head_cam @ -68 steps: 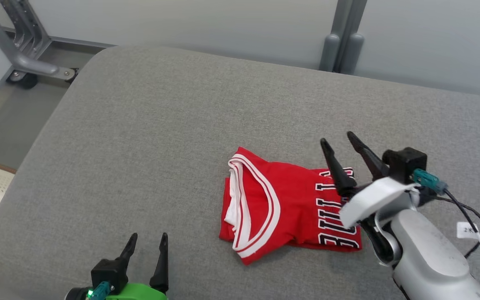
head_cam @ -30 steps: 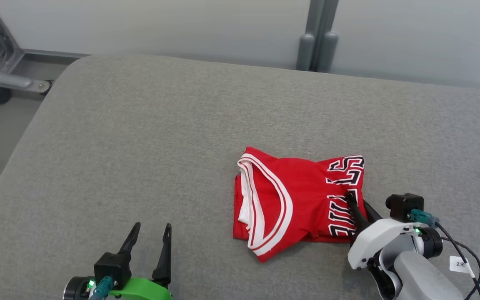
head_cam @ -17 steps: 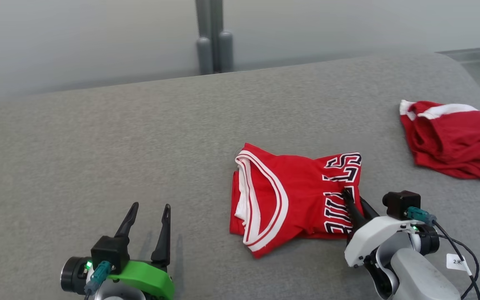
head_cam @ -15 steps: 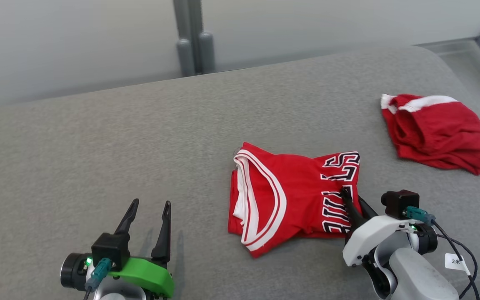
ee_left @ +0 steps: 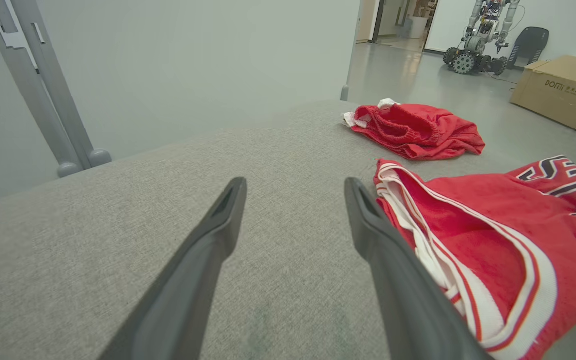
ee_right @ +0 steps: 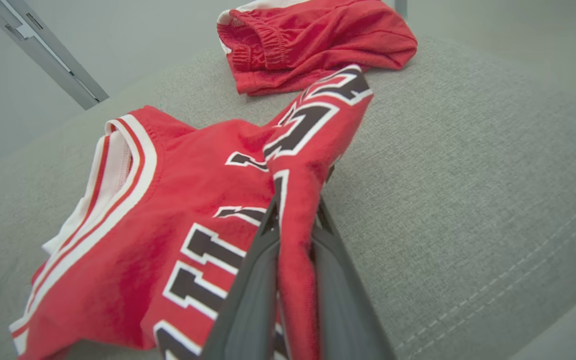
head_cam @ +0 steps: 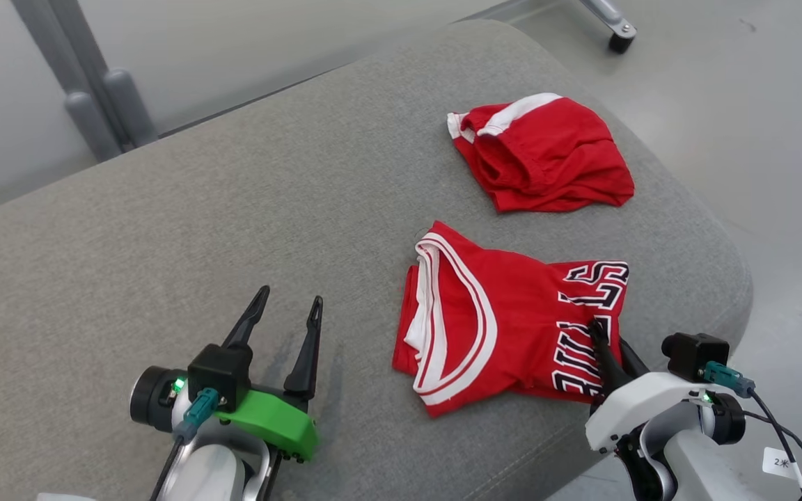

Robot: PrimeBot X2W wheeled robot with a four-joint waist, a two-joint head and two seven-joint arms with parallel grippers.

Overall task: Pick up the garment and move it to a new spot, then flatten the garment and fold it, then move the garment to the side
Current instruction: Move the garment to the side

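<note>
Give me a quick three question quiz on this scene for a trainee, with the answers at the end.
1. True or false: the right jaws are shut on the lettered edge of the jersey.
2. The shorts lie: A on the jersey; B on the cushion, apart from the jersey; C on the floor.
3. Fill in: the left jaws stand ____, holding nothing.
Key: 1 true; 2 B; 3 open.

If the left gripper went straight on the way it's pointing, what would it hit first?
Probably just bare cushion; the left gripper points past the jersey, which lies off to its right. Depth is unclear.
</note>
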